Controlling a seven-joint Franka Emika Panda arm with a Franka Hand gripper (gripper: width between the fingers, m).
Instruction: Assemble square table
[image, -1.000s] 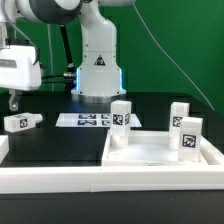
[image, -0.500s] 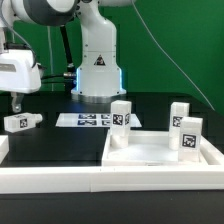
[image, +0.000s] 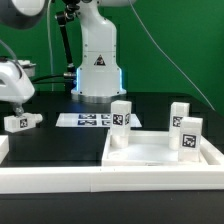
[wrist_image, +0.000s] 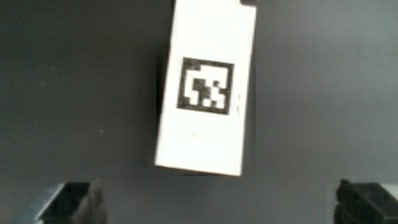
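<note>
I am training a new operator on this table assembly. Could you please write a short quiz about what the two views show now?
1. True or false: the gripper is clamped on the lying leg.
2. How many legs stand upright on the square tabletop?
   A. one  B. two  C. three
3. Fill in: the marker board lies flat in front of the robot's ____.

Key
1. False. In the wrist view the fingers stand wide apart, with the leg beyond them, not between them.
2. C. They are the first leg, the second leg and the third leg.
3. base.
</note>
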